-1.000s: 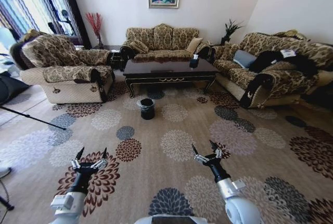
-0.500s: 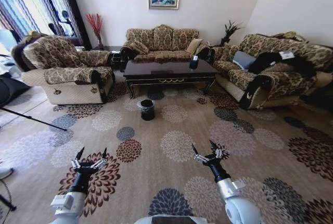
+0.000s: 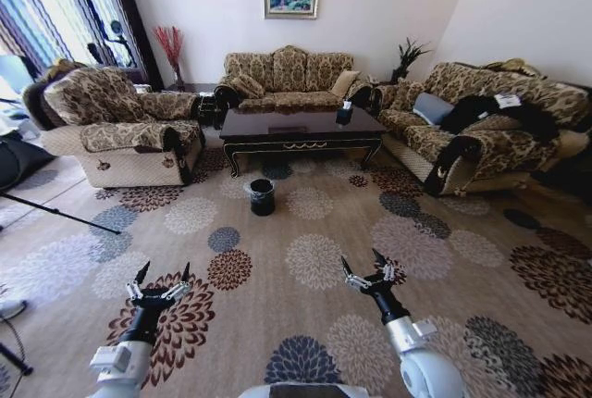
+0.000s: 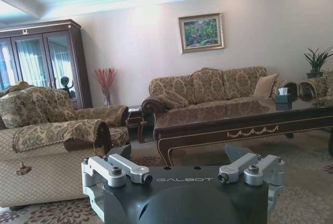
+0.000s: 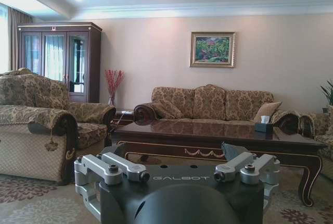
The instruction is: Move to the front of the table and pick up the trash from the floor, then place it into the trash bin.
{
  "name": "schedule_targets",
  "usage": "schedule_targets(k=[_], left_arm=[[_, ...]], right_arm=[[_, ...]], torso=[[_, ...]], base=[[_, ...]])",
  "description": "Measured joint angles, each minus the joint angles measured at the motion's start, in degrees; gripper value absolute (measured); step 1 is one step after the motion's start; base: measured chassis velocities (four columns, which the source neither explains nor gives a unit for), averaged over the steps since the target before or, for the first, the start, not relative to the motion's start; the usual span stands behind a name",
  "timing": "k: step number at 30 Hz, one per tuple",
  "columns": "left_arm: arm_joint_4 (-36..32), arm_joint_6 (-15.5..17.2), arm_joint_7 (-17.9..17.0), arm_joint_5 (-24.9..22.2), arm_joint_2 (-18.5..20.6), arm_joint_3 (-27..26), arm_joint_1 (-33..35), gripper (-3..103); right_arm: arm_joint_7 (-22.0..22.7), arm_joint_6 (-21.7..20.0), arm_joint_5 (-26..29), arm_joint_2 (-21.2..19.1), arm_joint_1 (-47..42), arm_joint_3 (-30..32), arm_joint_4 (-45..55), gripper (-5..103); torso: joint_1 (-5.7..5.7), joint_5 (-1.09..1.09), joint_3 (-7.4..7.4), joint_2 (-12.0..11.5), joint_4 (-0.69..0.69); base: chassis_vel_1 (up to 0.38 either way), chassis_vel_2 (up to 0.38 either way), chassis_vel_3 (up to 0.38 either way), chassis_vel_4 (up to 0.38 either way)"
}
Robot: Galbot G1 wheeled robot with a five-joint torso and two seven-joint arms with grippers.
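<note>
Living room, seen from the head camera. Wide floral carpet (image 3: 305,259) lies open between the robot and the furniture.

Left tool (image 3: 160,279) is held level, well above the carpet at the near left, fingers spread, nothing between them. Right tool (image 3: 367,268) sits at matching height on the near right, also spread and empty. Both are well apart from any furniture.

The table (image 3: 301,127) (long, glossy dark wood, gold scroll trim on its front edge) stands across the far middle of the room. A dark tissue box (image 3: 345,111) rests near its right end. In the right wrist view the table (image 5: 218,140) stretches across mid-frame, with its curved leg touching the carpet at one end.

The trash bin (image 3: 262,194) stands on the carpet just in front of the table's front edge, slightly left of centre, apart from it, liner folded over the rim. No litter can be made out on the floor from here.

Edges of the open area:
- left: patterned armchair (image 3: 116,134), its front corner near the table's left end
- back: three-seat sofa (image 3: 287,74) behind the table, against the wall
- right: long sofa (image 3: 481,130) with dark clothing draped over it
- far left: a thin dark rod (image 3: 55,211) crosses the carpet at a slant

Carpet between tools and bin is bare.
</note>
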Motion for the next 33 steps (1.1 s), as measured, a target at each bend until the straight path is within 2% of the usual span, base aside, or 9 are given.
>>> schedule_targets(k=[22,33], left_arm=[[0.0,0.0,0.0,0.0,0.0,0.0,0.0,100],[0.0,0.0,0.0,0.0,0.0,0.0,0.0,100]], right_arm=[[0.0,0.0,0.0,0.0,0.0,0.0,0.0,100],[0.0,0.0,0.0,0.0,0.0,0.0,0.0,100]], torso=[[3.0,0.0,3.66,6.65,0.0],[3.59,0.0,4.52,8.08,0.0]], base=[[0.0,0.0,0.0,0.0],[0.0,0.0,0.0,0.0]])
